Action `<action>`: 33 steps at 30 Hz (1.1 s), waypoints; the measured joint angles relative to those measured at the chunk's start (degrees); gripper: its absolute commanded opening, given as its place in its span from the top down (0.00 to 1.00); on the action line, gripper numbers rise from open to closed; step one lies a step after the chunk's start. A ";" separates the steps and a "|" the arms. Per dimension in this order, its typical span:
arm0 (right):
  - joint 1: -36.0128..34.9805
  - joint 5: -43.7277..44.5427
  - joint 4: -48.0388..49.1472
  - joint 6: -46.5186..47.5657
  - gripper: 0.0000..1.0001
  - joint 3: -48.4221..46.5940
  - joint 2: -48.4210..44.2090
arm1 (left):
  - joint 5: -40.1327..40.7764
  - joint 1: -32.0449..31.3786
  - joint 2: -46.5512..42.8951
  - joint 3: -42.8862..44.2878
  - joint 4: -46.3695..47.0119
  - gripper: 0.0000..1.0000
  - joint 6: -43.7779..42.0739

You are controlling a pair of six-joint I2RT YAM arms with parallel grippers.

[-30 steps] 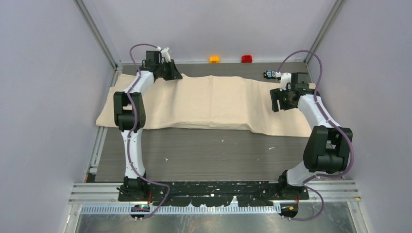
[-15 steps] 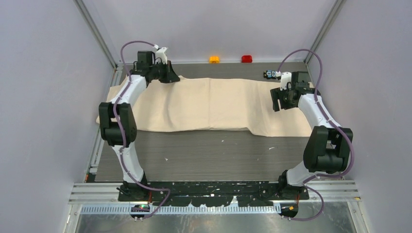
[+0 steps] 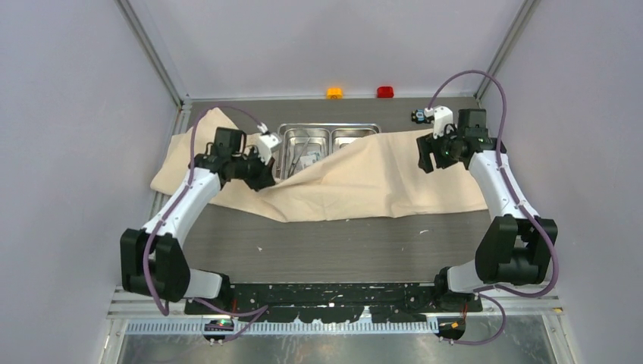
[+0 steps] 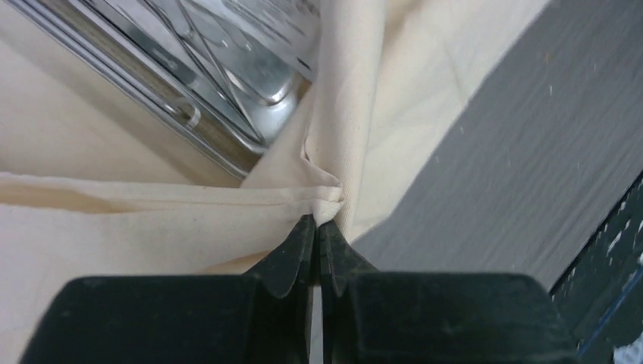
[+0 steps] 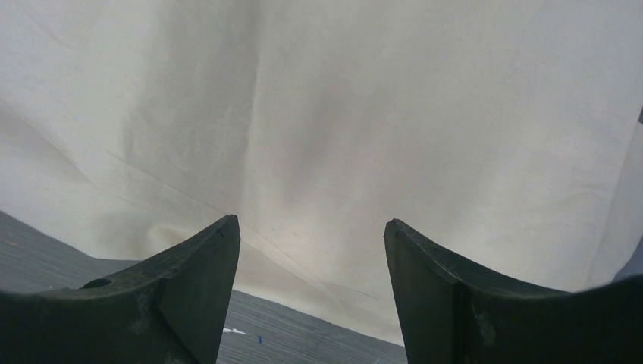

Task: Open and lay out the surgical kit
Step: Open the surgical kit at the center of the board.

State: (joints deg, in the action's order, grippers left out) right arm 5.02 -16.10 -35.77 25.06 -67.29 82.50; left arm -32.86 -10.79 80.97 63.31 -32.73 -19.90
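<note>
The beige cloth (image 3: 364,182) lies across the far half of the table, its far edge folded toward me. My left gripper (image 3: 264,179) is shut on a bunched fold of the cloth (image 4: 327,199), pinched at its fingertips (image 4: 318,224). Behind the fold, the steel two-compartment tray (image 3: 329,126) is uncovered, with slim steel instruments (image 3: 303,148) inside it. The tray's corner (image 4: 189,98) shows close in the left wrist view. My right gripper (image 3: 425,159) hangs open over the cloth's right end (image 5: 341,114), nothing between its jaws (image 5: 311,227).
An orange block (image 3: 334,92) and a red block (image 3: 385,92) sit by the back wall. A small black-and-blue gadget (image 3: 419,116) lies behind the right gripper. Walls close in on both sides. Dark table (image 3: 334,243) lies bare in front of the cloth.
My left gripper has pulled the cloth's far edge from the back left corner toward me, uncovering the tray. My right gripper has shifted slightly farther back, still open.
</note>
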 measured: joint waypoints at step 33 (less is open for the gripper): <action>-20.35 -12.44 -10.23 6.34 0.23 -24.11 24.35 | 9.33 -3.72 -11.89 -13.07 -8.02 0.94 -10.67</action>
State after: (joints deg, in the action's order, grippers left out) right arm -15.33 -28.53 -46.00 31.40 -91.39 106.85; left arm -23.53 -14.50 69.08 50.24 -40.75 -30.57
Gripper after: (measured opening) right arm 0.783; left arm 0.065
